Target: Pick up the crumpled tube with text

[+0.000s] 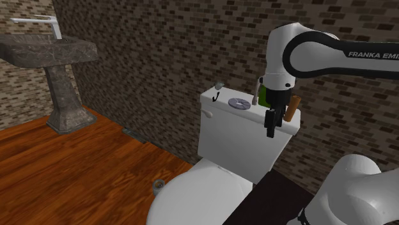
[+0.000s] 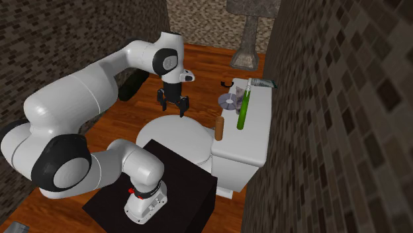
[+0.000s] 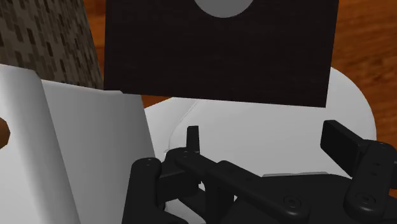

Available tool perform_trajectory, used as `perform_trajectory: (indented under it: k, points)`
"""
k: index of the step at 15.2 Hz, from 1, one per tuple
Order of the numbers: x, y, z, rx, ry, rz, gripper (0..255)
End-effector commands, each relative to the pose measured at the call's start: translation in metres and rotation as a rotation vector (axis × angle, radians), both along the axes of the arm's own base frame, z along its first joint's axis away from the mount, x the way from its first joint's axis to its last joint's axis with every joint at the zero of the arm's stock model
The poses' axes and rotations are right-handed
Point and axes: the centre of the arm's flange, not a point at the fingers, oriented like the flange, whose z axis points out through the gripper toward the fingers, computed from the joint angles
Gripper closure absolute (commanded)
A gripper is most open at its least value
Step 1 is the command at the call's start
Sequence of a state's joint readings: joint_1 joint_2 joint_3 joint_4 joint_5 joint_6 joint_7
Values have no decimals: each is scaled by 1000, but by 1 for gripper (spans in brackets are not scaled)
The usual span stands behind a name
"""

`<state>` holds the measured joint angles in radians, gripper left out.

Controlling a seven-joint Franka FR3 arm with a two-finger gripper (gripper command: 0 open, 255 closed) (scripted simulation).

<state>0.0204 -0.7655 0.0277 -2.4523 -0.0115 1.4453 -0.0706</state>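
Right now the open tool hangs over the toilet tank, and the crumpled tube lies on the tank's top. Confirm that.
Wrong in one respect: the open tool hangs over the toilet's closed lid, in front of the tank, not over it; the second exterior view shows this. The crumpled tube does lie on the tank's top.

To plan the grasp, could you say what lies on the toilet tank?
On the lid: a disc, a green bottle, a brown handle, a black hook and the crumpled tube. In the shoulder view the arm covers part of the bottle.
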Motion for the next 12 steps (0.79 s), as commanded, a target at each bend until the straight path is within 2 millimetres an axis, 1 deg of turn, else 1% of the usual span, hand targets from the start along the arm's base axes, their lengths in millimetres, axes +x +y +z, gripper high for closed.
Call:
perform_trajectory:
  k: [1,12]
  points:
    - [0,0,0,0,0,0,0]
    - [65,-103,52,37,-197,45,0]
